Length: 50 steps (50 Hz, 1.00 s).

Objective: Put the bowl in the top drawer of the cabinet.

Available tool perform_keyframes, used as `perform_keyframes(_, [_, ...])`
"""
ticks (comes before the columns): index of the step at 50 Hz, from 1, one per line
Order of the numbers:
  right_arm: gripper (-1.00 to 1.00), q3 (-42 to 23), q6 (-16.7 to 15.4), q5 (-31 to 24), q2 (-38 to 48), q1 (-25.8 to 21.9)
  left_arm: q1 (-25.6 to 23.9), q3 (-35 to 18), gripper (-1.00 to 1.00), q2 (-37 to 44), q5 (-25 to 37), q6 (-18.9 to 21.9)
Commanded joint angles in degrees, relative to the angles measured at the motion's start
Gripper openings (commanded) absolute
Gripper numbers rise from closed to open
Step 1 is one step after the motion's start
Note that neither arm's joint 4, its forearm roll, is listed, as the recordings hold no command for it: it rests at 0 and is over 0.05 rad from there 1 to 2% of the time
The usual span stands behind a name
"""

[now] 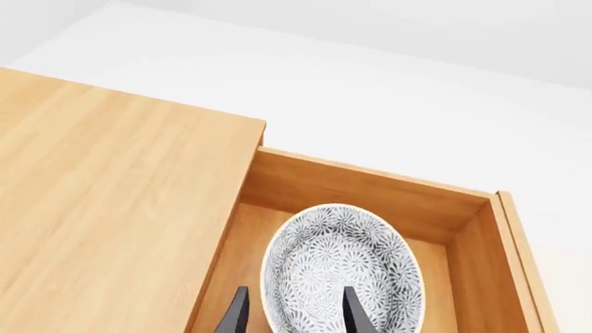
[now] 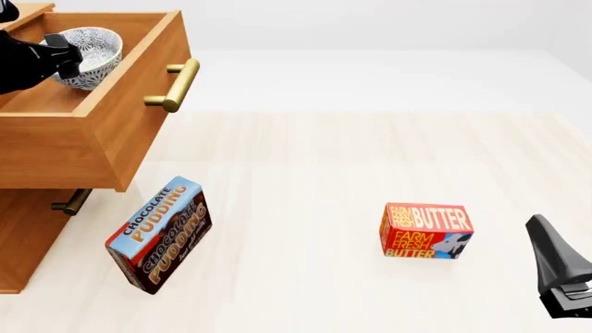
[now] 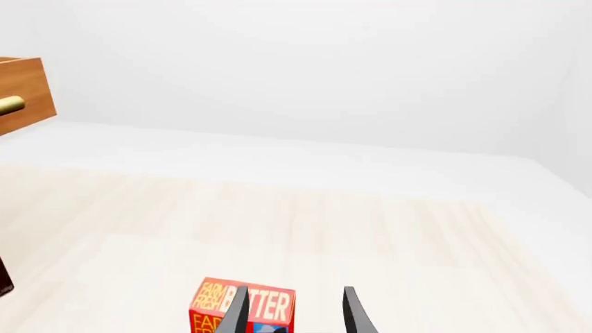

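Nearly done, the cabinet (image 2: 37, 229) is standing with its top drawer (image 2: 111, 132) pulled out, and the bowl (image 2: 93, 55) is hanging inside it, its rim pinched in the left pincer (image 1: 291, 309); releasing and closing are remaining. Beside the cabinet, the pale worktop (image 2: 324, 159) is lying under white surroundings, the right pincer (image 3: 294, 309) idling narrowly parted.

A chocolate pudding box (image 2: 159, 235) stands tilted at near left on the pale tabletop (image 2: 333, 159); a butter box (image 2: 426, 230) sits well apart, right.
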<state>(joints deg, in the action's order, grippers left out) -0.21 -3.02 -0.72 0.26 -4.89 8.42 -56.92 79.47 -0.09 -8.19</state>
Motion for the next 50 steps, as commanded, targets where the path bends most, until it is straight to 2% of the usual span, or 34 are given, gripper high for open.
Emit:
perform_keyframes(1, [1.0, 0.04, 0.03, -0.08, -0.01, -0.02, 1.11, 0.8, 1.0, -0.5, -0.11, 0.91])
perform_keyframes(18, [1.0, 0.09, -0.07, 0.07, 0.27, -0.16, -0.04, 2.56, 1.0, -7.6, -1.41, 2.62])
perform_keyframes(34, [1.0, 0.05, -0.12, 0.18, 0.34, -0.25, -2.67, 4.26, 1.0, -14.67, 0.53, 3.41])
perform_keyframes(50, [1.0, 0.02, -0.05, -0.01, 0.1, -0.2, -5.3, 5.26, 1.0, -17.8, 2.15, 4.49])
